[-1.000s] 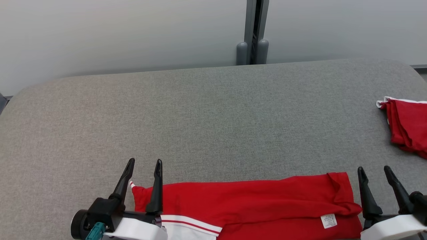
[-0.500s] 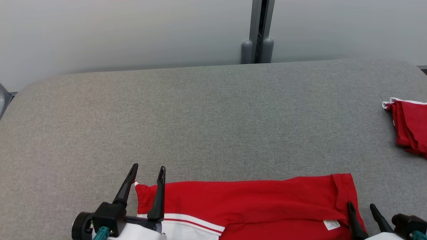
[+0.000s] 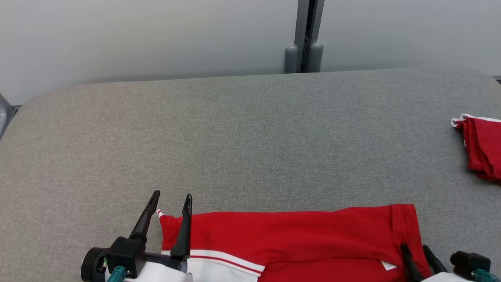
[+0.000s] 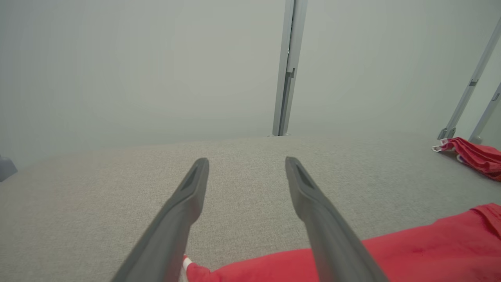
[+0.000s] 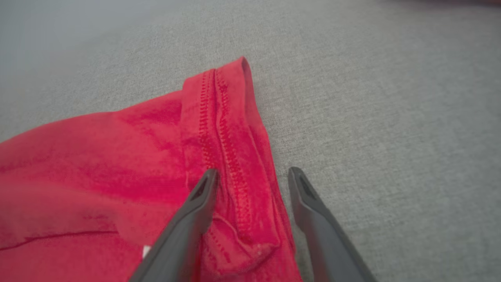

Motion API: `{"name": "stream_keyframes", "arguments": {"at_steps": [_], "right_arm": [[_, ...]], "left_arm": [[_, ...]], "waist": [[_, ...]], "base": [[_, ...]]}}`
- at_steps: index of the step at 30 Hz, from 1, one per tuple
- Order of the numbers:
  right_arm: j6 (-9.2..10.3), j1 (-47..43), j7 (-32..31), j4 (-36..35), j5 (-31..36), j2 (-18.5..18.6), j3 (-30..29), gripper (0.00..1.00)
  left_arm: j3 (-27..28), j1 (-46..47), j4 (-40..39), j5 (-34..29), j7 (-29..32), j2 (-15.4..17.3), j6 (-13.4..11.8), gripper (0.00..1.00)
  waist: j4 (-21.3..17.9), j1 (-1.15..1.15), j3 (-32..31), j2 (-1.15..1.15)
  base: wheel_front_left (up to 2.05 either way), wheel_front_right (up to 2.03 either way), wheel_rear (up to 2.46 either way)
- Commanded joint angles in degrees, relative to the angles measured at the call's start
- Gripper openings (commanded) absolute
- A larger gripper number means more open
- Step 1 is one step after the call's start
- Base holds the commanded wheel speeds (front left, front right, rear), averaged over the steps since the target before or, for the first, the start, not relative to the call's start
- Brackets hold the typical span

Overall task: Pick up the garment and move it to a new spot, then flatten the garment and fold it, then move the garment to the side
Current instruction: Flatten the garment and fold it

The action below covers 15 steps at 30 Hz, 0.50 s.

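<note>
We see the red fabric garment [image 3: 297,235] cut off below. Our left gripper [image 3: 172,194], fingers apart, hangs over its corner; our right gripper [image 5: 253,172], also apart, straddles its hem.

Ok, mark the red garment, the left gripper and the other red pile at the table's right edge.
red garment [image 3: 293,235], head view, middle of its upper red layer.
left gripper [image 3: 172,194], head view, midway between its two fingertips.
other red pile [image 3: 483,149], head view, middle of its top surface.
</note>
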State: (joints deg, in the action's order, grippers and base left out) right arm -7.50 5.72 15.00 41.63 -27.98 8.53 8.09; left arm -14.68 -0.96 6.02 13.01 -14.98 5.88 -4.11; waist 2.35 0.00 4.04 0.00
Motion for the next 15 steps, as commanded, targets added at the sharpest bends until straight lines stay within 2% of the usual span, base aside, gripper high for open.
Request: {"name": "stream_keyframes", "arguments": {"at_steps": [1, 11, 15], "right_arm": [[0.02, 0.96, 0.1, 0.97, 0.13, 0.79, 0.66, 0.0], [0.05, 3.19, 0.15, -0.35, -0.32, 4.13, -1.39, 0.0], [0.05, 4.22, 0.15, 0.68, -0.52, 6.54, -2.4, 0.0]], "left_arm": [[0.35, -0.2, 0.02, -0.46, -0.25, 0.02, 0.16, 1.0], [0.76, 0.56, 0.2, -0.67, -0.25, -0.29, 0.53, 1.0], [0.97, 0.69, 0.29, -0.8, -0.25, -0.42, 0.59, 1.0]], "waist": [[0.04, 0.0, 0.13, 0.0], [0.52, 0.0, 0.6, 0.0], [0.79, 0.0, 0.84, 0.0]], "base": [[0.0, 0.0, 0.0], [0.0, 0.0, 0.0], [0.0, 0.0, 0.0]]}}
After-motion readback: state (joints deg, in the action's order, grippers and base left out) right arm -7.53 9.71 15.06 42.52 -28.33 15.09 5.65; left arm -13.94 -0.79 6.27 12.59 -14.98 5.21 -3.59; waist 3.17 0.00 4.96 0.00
